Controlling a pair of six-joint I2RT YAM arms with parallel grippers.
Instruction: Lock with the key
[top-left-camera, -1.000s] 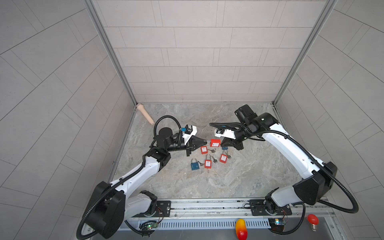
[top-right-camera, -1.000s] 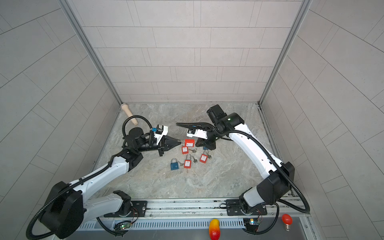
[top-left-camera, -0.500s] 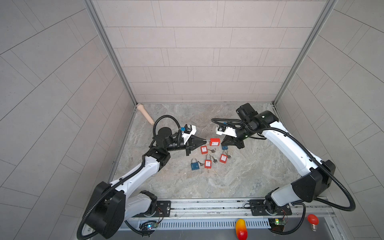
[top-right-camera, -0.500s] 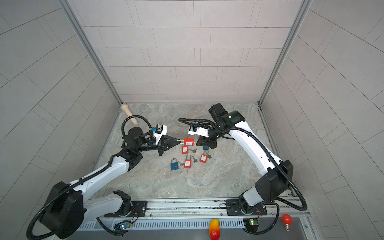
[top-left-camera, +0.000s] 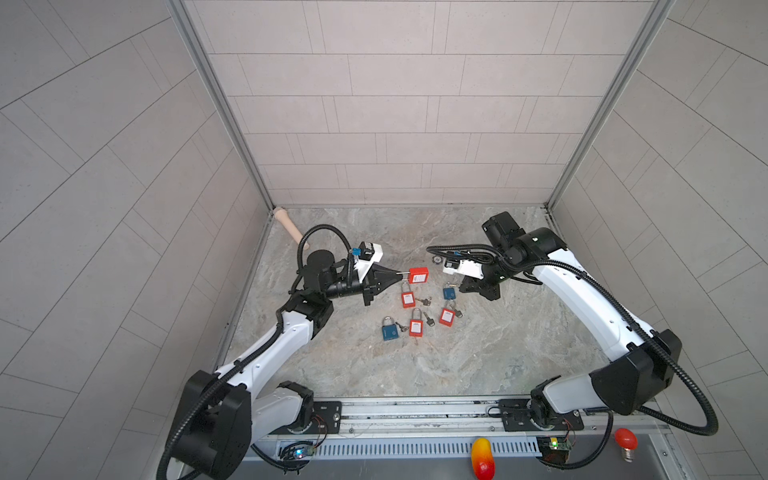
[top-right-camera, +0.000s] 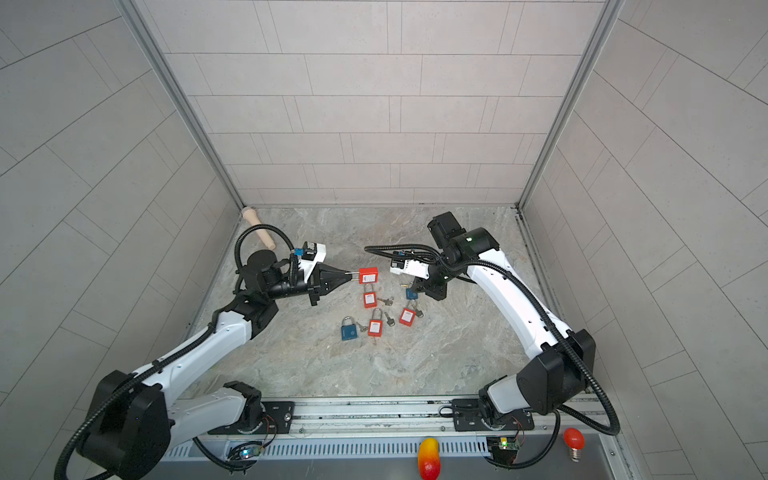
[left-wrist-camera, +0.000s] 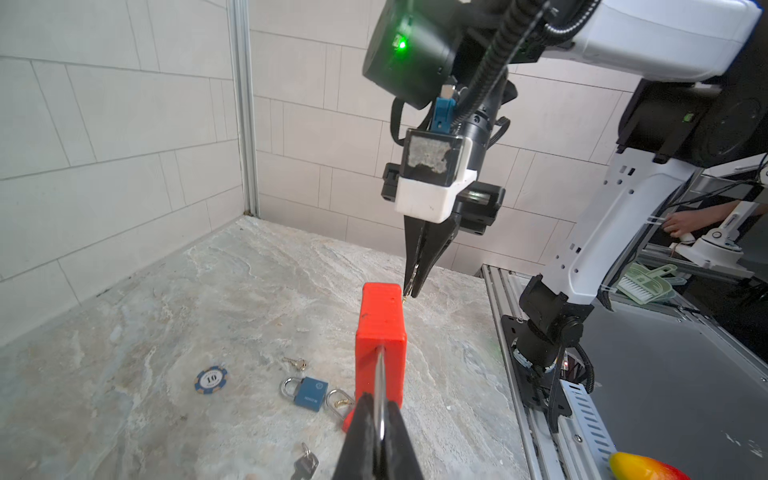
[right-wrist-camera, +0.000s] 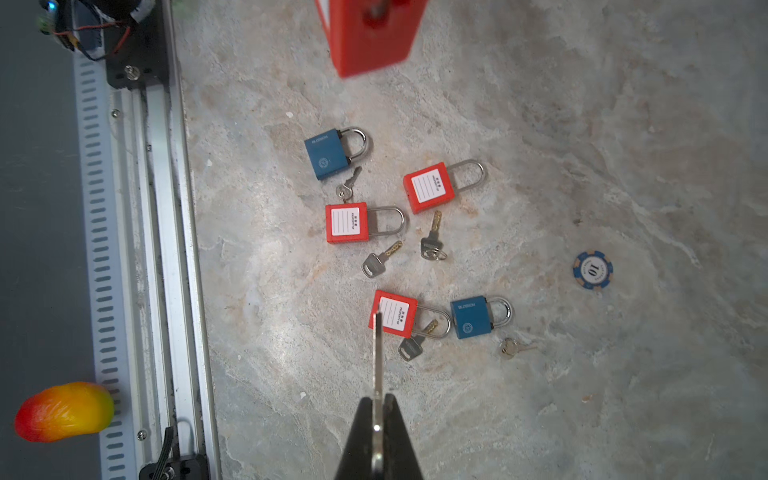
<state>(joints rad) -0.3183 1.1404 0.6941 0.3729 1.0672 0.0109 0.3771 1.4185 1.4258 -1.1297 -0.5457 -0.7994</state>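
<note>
A: What about the left gripper (top-left-camera: 400, 273)?

B: Pressed tight on the metal loop of the red lock (top-left-camera: 418, 275). Holding it up in the air above the table (top-left-camera: 478, 353), red body out sideways toward the other arm.

A: And the right gripper (left-wrist-camera: 412, 282)?

B: Squeezed shut too, pinching a small key (right-wrist-camera: 377, 357), with the thin blade out past the tips and aimed toward the lock.

A: In the hole yet?

B: Not yet. Near the lock but apart from it in both top views. Looks close to one corner of it from the left wrist view, but hard to tell how close.

A: So which step?

B: Most likely the lining-up step. Lock in one grip, key in the other, not yet joined.

A: And next?

B: Probably need to find the keyhole on the end face of the lock, blurry in the right wrist view. Then point the blade straight at it, slide in slowly, and turn. Also need to keep the lock steady: held by the loop only, so likely to swing when pushed.

A: Anything else down there?

B: Two blue locks (right-wrist-camera: 330, 153), three more red ones, some loose keys (right-wrist-camera: 432, 239) and a blue chip (right-wrist-camera: 593, 270), flat on the table. Not needed for this.
</note>
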